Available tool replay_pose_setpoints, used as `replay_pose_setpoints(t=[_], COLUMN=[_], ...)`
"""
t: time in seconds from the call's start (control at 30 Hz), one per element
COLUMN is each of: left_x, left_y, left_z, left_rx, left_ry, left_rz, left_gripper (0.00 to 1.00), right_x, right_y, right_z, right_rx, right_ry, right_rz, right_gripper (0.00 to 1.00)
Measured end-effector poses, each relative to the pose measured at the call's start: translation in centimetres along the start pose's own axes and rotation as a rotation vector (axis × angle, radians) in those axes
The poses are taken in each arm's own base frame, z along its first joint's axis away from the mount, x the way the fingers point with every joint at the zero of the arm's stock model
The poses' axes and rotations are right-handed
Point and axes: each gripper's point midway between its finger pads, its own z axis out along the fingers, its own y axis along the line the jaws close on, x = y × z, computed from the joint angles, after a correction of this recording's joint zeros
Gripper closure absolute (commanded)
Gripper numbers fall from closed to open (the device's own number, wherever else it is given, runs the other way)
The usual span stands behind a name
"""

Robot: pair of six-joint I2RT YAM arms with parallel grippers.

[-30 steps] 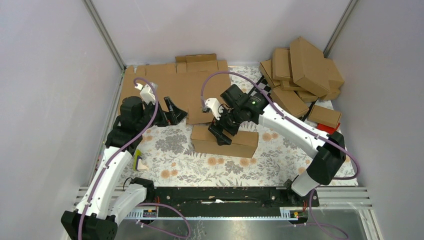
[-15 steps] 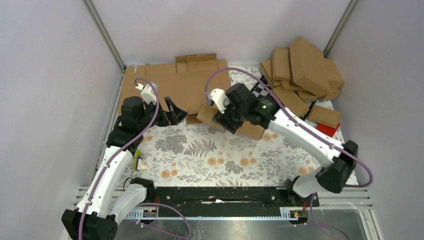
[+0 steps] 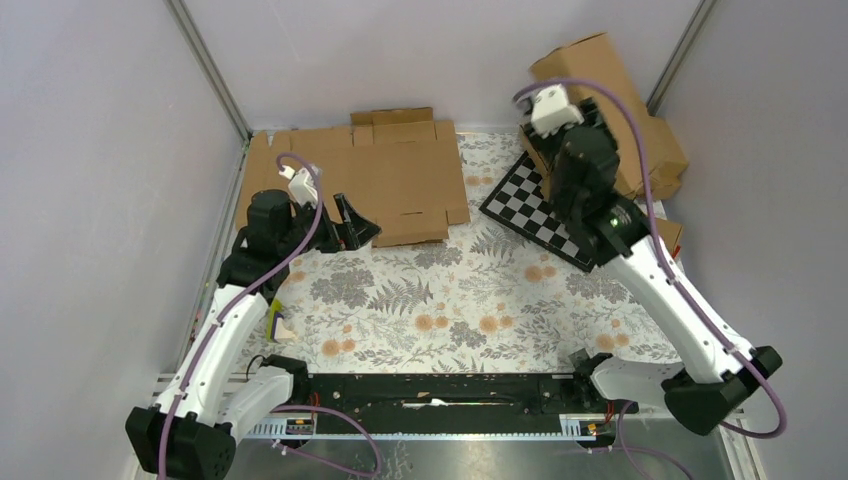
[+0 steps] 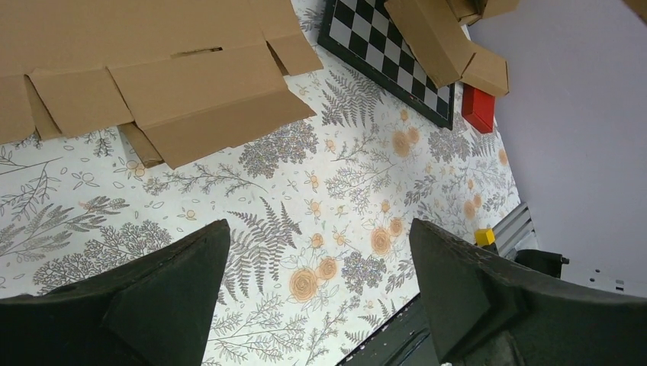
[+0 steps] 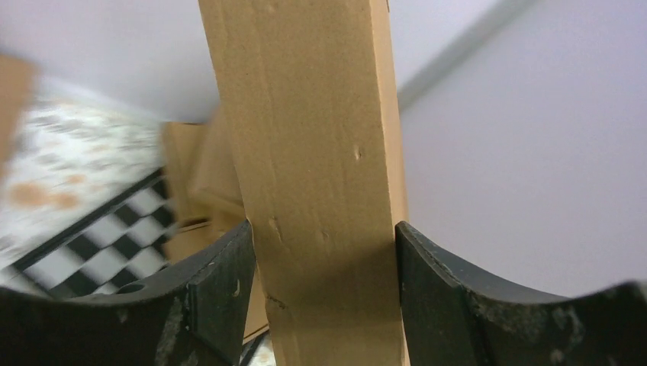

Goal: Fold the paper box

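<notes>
The paper box is a closed brown cardboard mailer, held up in the air at the back right above the pile of boxes. My right gripper is shut on it; in the right wrist view the box fills the gap of the right gripper, and both fingers press its sides. My left gripper stands open at the left with nothing in it, by the near edge of the flat cardboard sheets. The left wrist view shows the left gripper over bare flowered cloth.
Flat brown cardboard sheets lie at the back left. A black-and-white checkered board lies under the right arm. Several folded boxes are piled in the back right corner. A red block sits beside the board. Grey walls enclose the table.
The right gripper closed on the paper box at the table's middle, lifted it and swung it to the back right, uncovering the checkered board. The left arm has barely moved.
</notes>
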Motion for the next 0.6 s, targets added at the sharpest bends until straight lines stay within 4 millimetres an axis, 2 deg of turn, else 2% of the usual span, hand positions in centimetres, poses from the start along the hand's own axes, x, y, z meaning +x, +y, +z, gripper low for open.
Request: replay_pose_setpoints(t=[0.07, 0.13, 0.27, 0.4, 0.43, 0.47, 0.5, 0.57, 0.6], left_x=[0.1, 0.2, -0.4, -1.2, -1.2, -1.1, -1.0, -0.8, -0.7], left_y=[-0.1, -0.2, -0.9, -1.6, -1.5, -1.4, -1.2, -1.0, -0.9], left_z=[0.1, 0.0, -0.3, -0.1, 0.1, 0.3, 0.6, 0.9, 1.1], left_rx=[0.005, 0.008, 0.022, 0.047, 0.049, 0.048, 0.045, 0.039, 0.037], left_ry=[0.006, 0.012, 0.005, 0.007, 0.012, 0.019, 0.029, 0.041, 0.045], left_rz=[-0.004, -0.009, -0.005, -0.003, -0.006, -0.011, -0.018, -0.029, -0.036], left_gripper=[0.07, 0.07, 0.07, 0.07, 0.07, 0.07, 0.07, 0.07, 0.07], right_x=[1.1, 2.2, 5.5, 10.6, 11.8, 13.0, 14.3, 16.1, 16.7], right_y=[-3.4, -5.3, -7.5, -10.2, -10.7, -11.1, -11.4, -11.2, -10.8], right_z=[2.3, 4.7, 10.5, 16.9, 18.3, 19.5, 20.7, 22.6, 23.4], right_rx=[0.133, 0.223, 0.334, 0.414, 0.431, 0.447, 0.458, 0.468, 0.464], right_ry=[0.052, 0.102, 0.216, 0.345, 0.37, 0.393, 0.422, 0.462, 0.478], right_rz=[0.003, -0.021, -0.078, -0.086, -0.084, -0.08, -0.076, -0.048, -0.023], right_gripper=[0.63, 0.61, 0.6, 0.56, 0.5, 0.3, 0.17, 0.01, 0.01])
